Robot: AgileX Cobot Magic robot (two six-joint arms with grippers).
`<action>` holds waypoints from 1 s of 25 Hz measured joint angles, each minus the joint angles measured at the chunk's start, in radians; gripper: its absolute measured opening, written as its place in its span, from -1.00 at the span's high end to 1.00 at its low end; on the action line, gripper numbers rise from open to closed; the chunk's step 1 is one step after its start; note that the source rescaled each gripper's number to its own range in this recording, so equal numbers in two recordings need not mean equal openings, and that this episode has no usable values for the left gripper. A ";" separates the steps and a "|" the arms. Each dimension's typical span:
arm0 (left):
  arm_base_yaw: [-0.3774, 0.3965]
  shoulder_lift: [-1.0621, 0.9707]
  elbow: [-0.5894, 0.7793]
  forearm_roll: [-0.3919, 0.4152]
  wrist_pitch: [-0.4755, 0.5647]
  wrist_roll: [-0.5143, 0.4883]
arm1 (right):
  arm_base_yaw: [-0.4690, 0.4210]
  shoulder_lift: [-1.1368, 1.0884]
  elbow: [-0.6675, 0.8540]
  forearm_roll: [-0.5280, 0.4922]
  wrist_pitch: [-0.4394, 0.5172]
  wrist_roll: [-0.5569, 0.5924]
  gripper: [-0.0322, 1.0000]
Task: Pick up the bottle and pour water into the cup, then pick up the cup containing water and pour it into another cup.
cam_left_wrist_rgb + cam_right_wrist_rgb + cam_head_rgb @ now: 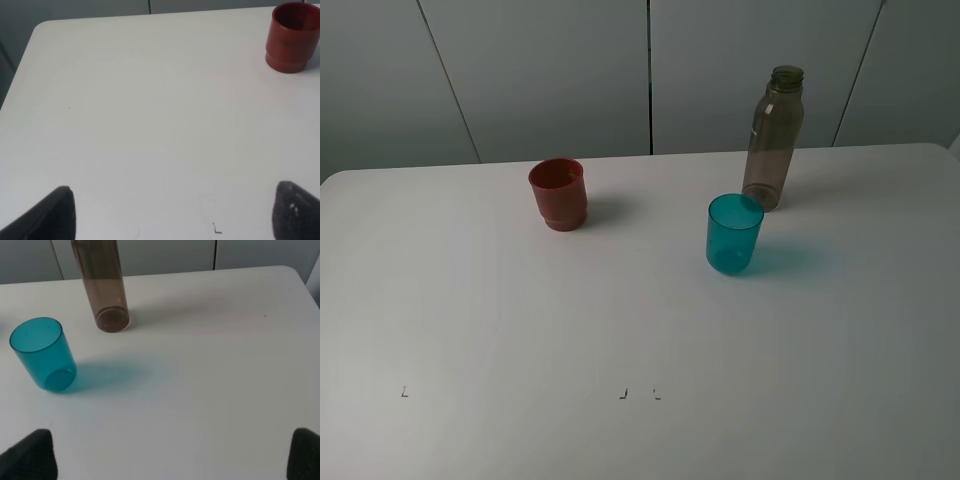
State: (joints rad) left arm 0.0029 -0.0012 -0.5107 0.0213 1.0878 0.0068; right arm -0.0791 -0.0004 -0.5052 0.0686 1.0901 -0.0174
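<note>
The smoky grey-brown bottle [775, 137] stands upright and uncapped at the back right of the white table [620, 320]. The teal cup [734, 234] stands upright just in front of it, apart from it. The red cup [558, 194] stands upright at the back left of centre. Neither arm shows in the exterior view. My left gripper [175, 220] is open and empty, well short of the red cup [292, 38]. My right gripper [167, 460] is open and empty, short of the teal cup [44, 354] and the bottle [103, 285], whose top is cut off in that view.
Grey wall panels [550, 70] rise behind the table's far edge. Small dark marks [623, 395] lie near the front of the table. The table's rounded far corners show in the left wrist view [40, 27] and the right wrist view [292, 271].
</note>
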 joint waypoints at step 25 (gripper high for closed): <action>0.000 0.000 0.000 0.000 0.000 -0.007 | 0.000 0.000 0.000 0.000 0.000 0.002 -1.00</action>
State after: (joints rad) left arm 0.0029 -0.0012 -0.5107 0.0213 1.0878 0.0000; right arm -0.0791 -0.0004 -0.5052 0.0686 1.0901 -0.0159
